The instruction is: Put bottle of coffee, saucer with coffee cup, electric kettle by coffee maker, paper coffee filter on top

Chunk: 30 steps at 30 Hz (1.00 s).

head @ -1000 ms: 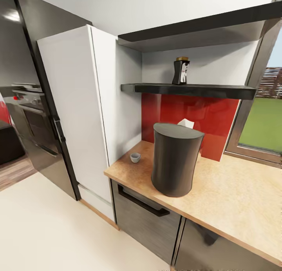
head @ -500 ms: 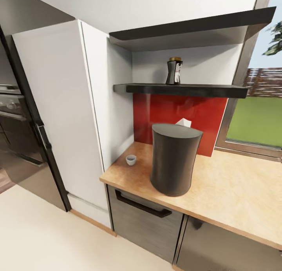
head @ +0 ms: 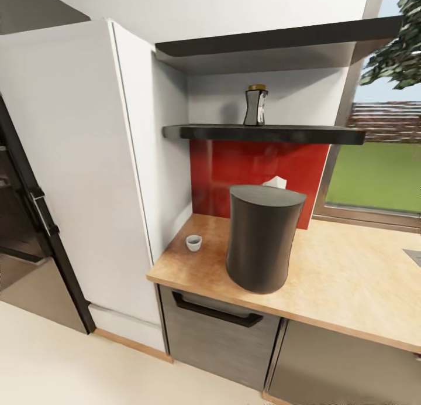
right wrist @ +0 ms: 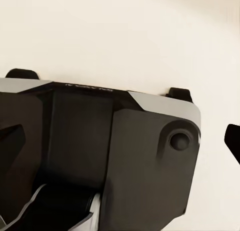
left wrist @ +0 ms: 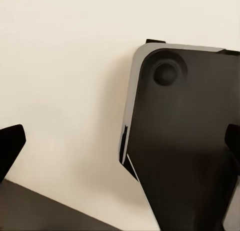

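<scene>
Facing kitchen countertop (head: 351, 288) in head view, we are seeing dark cylindrical coffee maker (head: 261, 238) standing near front edge, small coffee cup (head: 193, 243) well left of it, white paper coffee filter (head: 276, 183) peeking behind its top. Bottle of coffee (head: 256, 105) is standing upright on lower kitchen shelf (head: 263, 134). Left wrist view: left gripper (left wrist: 120, 141) fingertips are spreading wide, holding nothing, over pale floor (left wrist: 65, 66) and robot base (left wrist: 185, 136). Right wrist view: right gripper fingertips are spreading wide, holding nothing.
</scene>
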{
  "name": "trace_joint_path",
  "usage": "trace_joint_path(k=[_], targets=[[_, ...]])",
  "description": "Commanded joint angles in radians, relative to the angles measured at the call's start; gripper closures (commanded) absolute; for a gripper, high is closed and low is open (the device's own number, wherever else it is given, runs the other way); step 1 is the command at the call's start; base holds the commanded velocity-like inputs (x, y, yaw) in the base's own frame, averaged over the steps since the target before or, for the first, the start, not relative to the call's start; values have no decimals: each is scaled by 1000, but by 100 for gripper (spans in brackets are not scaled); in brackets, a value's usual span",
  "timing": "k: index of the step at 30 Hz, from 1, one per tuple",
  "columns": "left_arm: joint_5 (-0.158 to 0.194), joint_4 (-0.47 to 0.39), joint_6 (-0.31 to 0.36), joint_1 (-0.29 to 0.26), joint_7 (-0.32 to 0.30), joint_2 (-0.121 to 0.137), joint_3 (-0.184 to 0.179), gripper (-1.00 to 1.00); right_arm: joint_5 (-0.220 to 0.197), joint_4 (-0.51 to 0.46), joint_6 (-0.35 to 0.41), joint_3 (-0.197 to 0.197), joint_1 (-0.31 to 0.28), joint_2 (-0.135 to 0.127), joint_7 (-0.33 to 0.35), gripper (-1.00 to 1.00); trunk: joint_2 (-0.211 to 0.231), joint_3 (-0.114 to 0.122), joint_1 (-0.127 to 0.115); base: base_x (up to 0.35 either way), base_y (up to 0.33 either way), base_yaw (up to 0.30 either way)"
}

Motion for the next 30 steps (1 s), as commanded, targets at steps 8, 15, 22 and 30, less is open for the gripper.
trace_joint_path(k=[8, 15, 22, 30], targets=[[3, -1, -1, -1, -1, 1, 4, -100, -9, -1, 2, 8, -1, 1, 1, -100, -2, -2, 1, 1, 281, -20], [3, -1, -1, 0, -1, 3, 3, -100, -9, -2, 2, 8, -1, 1, 1, -100, -2, -2, 1, 0, 78, -1], [3, -1, -1, -1, -1, 2, 4, -100, -9, -1, 2, 8, -1, 1, 1, -100, -2, -2, 1, 0, 193, -74], [3, -1, -1, -1, -1, 0, 4, -100, -9, 0, 2, 8, -1, 1, 1, -100, -2, -2, 1, 0, 295, -246]])
